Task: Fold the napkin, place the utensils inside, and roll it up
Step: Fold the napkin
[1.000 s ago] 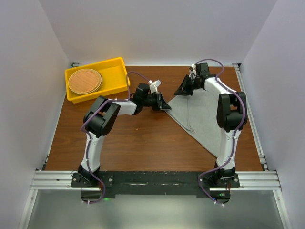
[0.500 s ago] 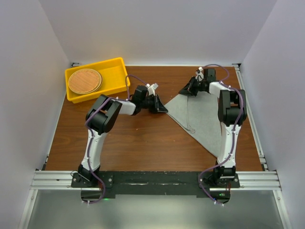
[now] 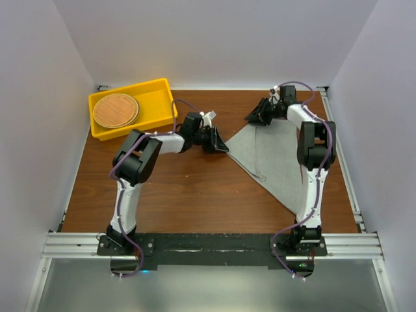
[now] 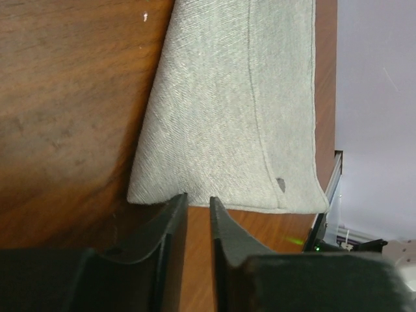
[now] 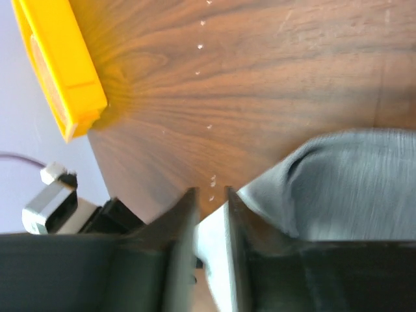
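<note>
Overhead rear view; close wrist views, napkin [image 3: 273, 156] shared

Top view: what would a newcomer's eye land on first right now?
The grey napkin, folded into a four-sided shape on the right of the table, with the left gripper at its left corner and the right gripper at its far corner. Next, the yellow tray at far left, holding a round woven disc. No utensils show.

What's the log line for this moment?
napkin: folded, four-sided, flat | left fingers: slightly parted, at left corner | right fingers: at far corner, grip unclear | utensils: not visible
</note>
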Robot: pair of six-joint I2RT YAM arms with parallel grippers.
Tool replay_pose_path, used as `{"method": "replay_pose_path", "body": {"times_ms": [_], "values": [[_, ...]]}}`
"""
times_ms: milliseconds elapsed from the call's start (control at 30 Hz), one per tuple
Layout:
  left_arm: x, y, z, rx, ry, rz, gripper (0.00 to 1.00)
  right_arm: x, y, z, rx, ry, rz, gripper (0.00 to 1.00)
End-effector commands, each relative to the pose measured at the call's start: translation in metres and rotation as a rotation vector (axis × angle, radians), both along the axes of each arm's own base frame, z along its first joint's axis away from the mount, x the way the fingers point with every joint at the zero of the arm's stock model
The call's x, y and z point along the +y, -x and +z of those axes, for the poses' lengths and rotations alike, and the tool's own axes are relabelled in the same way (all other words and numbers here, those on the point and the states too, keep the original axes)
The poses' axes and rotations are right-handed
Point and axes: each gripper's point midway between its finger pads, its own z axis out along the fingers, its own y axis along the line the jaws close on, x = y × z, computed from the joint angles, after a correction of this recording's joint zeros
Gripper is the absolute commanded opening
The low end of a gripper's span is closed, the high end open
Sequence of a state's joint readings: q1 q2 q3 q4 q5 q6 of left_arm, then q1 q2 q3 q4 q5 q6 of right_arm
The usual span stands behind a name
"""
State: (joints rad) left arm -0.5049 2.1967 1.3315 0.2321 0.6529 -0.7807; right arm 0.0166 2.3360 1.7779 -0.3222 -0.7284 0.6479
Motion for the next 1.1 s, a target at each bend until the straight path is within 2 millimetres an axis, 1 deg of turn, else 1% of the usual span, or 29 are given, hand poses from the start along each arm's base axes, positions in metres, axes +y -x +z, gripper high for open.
{"method": "replay_pose_path", "body": {"times_ms": [0, 33, 67, 100, 133, 167, 200, 233, 267, 300, 333, 367, 400, 433, 467, 500, 533, 567, 600, 633, 667, 700, 733, 800, 833, 900, 933, 1033, 1067], "values": [[0.010, 0.009, 0.080, -0.070, 0.005, 0.005, 0.31, -0.031, 0.014, 0.103, -0.071, 0.231, -0.047, 0.45], [0.014, 0.015, 0.102, -0.098, 0.014, 0.001, 0.32, -0.039, 0.023, 0.105, -0.045, 0.285, -0.057, 0.50], [0.019, 0.021, 0.108, -0.113, 0.004, -0.007, 0.32, -0.055, 0.031, 0.104, -0.017, 0.378, -0.098, 0.57], [0.026, 0.035, 0.105, -0.070, -0.031, -0.017, 0.34, -0.061, 0.048, 0.101, 0.039, 0.412, -0.100, 0.62], [0.032, 0.042, 0.125, -0.110, -0.029, -0.022, 0.36, -0.066, 0.059, 0.120, 0.015, 0.431, -0.125, 0.64], [0.038, 0.050, 0.125, -0.123, -0.049, -0.038, 0.38, -0.070, 0.077, 0.105, 0.071, 0.452, -0.132, 0.68], [0.043, 0.060, 0.128, -0.118, -0.062, -0.050, 0.39, -0.079, 0.087, 0.102, 0.091, 0.499, -0.165, 0.70], [0.047, 0.070, 0.144, -0.150, -0.050, -0.063, 0.40, -0.084, 0.099, 0.118, 0.075, 0.513, -0.200, 0.71], [0.051, 0.075, 0.147, -0.174, -0.060, -0.076, 0.41, -0.088, 0.117, 0.104, 0.129, 0.534, -0.212, 0.72], [0.057, 0.085, 0.143, -0.155, -0.075, -0.080, 0.41, -0.098, 0.130, 0.100, 0.163, 0.582, -0.250, 0.72], [0.061, 0.093, 0.157, -0.186, -0.058, -0.082, 0.41, -0.101, 0.151, 0.093, 0.219, 0.585, -0.287, 0.72], [0.066, 0.102, 0.153, -0.178, -0.063, -0.084, 0.42, -0.104, 0.170, 0.086, 0.281, 0.609, -0.300, 0.72], [0.069, 0.110, 0.168, -0.213, -0.037, -0.086, 0.42, -0.113, 0.185, 0.079, 0.351, 0.641, -0.366, 0.72], [0.071, 0.116, 0.172, -0.220, -0.026, -0.088, 0.42, -0.121, 0.212, 0.069, 0.425, 0.682, -0.402, 0.72], [0.075, 0.123, 0.170, -0.217, -0.025, -0.092, 0.42, -0.125, 0.235, 0.062, 0.500, 0.709, -0.422, 0.71], [0.078, 0.132, 0.183, -0.250, -0.005, -0.097, 0.42, -0.130, 0.249, 0.058, 0.545, 0.724, -0.488, 0.70], [0.081, 0.136, 0.185, -0.268, -0.006, -0.099, 0.43, -0.135, 0.272, 0.047, 0.603, 0.749, -0.510, 0.69], [0.086, 0.142, 0.180, -0.264, -0.016, -0.098, 0.43, -0.140, 0.287, 0.053, 0.604, 0.757, -0.558, 0.68], [0.090, 0.147, 0.188, -0.291, -0.009, -0.092, 0.43, -0.144, 0.296, 0.053, 0.620, 0.765, -0.630, 0.66], [0.093, 0.151, 0.182, -0.290, -0.019, -0.093, 0.43, -0.160, 0.313, 0.047, 0.658, 0.811, -0.693, 0.65], [0.095, 0.154, 0.181, -0.289, -0.022, -0.093, 0.43, -0.167, 0.324, 0.051, 0.658, 0.820, -0.754, 0.64], [0.096, 0.160, 0.184, -0.295, -0.010, -0.103, 0.43, -0.174, 0.334, 0.050, 0.681, 0.827, -0.794, 0.61], [0.098, 0.165, 0.179, -0.282, -0.010, -0.108, 0.43, -0.178, 0.347, 0.044, 0.721, 0.851, -0.818, 0.59], [0.101, 0.171, 0.177, -0.282, -0.006, -0.113, 0.43, -0.181, 0.366, 0.041, 0.787, 0.836, -0.901, 0.57], [0.102, 0.174, 0.170, -0.270, -0.011, -0.113, 0.43, -0.179, 0.378, 0.034, 0.827, 0.838, -0.912, 0.53], [0.104, 0.175, 0.169, -0.277, -0.012, -0.110, 0.43, -0.178, 0.384, 0.029, 0.847, 0.817, -0.970, 0.49], [0.104, 0.175, 0.167, -0.277, -0.017, -0.112, 0.43, -0.177, 0.389, 0.022, 0.862, 0.821, -0.968, 0.47], [0.106, 0.175, 0.165, -0.257, -0.028, -0.112, 0.43, -0.183, 0.393, 0.015, 0.889, 0.879, -0.952, 0.47], [0.105, 0.175, 0.167, -0.262, -0.023, -0.109, 0.43, -0.184, 0.396, 0.013, 0.908, 0.898, -0.937, 0.50]]}}
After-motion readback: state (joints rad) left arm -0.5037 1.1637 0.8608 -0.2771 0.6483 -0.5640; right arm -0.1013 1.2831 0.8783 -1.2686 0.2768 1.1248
